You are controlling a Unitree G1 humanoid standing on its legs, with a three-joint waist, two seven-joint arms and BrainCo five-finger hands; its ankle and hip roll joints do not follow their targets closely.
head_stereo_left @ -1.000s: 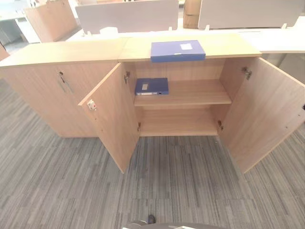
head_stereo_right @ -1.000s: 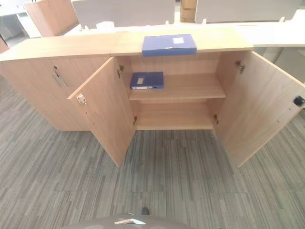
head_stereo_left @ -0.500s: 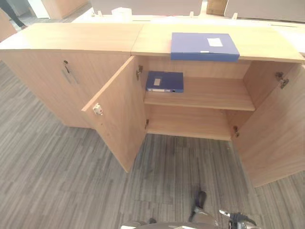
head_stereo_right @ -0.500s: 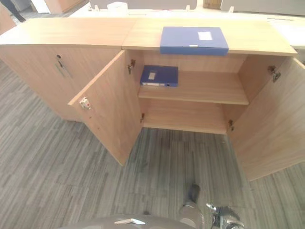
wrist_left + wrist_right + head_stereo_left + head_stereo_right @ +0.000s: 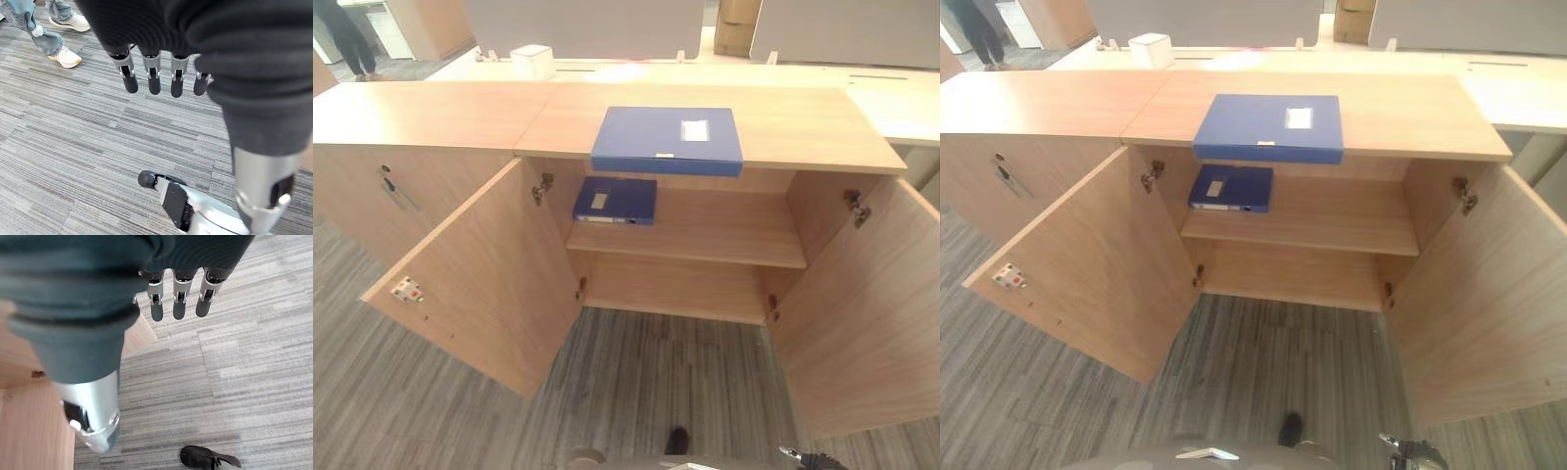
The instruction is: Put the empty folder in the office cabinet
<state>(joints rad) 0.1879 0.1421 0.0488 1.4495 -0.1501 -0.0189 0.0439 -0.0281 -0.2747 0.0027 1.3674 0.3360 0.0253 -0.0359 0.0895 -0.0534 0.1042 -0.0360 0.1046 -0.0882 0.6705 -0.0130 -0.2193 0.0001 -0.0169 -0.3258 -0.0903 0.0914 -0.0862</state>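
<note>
A large blue folder [image 5: 668, 139] lies flat on top of the wooden office cabinet [image 5: 803, 127], above its open compartment. A smaller blue folder [image 5: 615, 200] lies at the left end of the upper shelf inside. Both cabinet doors stand wide open, the left door [image 5: 480, 284] and the right door [image 5: 862, 313]. My left hand [image 5: 154, 81] hangs over the grey carpet with straight fingers and holds nothing. My right hand [image 5: 179, 303] hangs likewise, open and empty, beside the wooden door [image 5: 29, 406].
A closed cabinet section with a key [image 5: 391, 186] adjoins on the left. A white box [image 5: 531, 61] stands on the desk behind, under grey partition panels. A person [image 5: 350, 39] stands at the back left; a person's legs and shoes [image 5: 54, 44] are near my left hand.
The camera has moved closer and shifted, so the cabinet looks larger and more central. The folders and doors have not moved.
</note>
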